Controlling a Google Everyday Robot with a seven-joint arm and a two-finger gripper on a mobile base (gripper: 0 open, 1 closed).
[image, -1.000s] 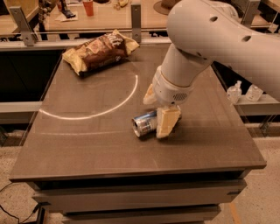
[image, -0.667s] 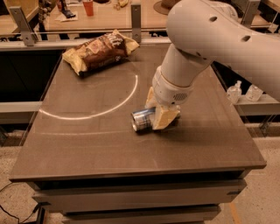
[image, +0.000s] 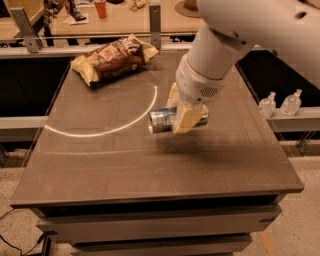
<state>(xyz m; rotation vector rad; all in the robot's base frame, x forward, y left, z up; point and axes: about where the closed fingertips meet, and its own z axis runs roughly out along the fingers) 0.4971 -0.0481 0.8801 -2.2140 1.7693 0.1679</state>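
Observation:
A silver and blue drink can (image: 161, 120) lies on its side, lifted a little above the dark table (image: 150, 165), with its shadow on the surface below. My gripper (image: 181, 114) is shut on the can, one tan finger (image: 186, 118) crossing its front and the other behind it. The white arm comes down from the upper right.
A brown chip bag (image: 114, 58) lies at the table's far left corner. A pale curved mark (image: 107, 129) runs across the tabletop. Two small clear bottles (image: 280, 104) stand on a ledge to the right. Another table with a red cup (image: 101, 8) is behind.
The gripper has closed around the can and raised it off the tabletop; before, the can lay on the table beside the fingers.

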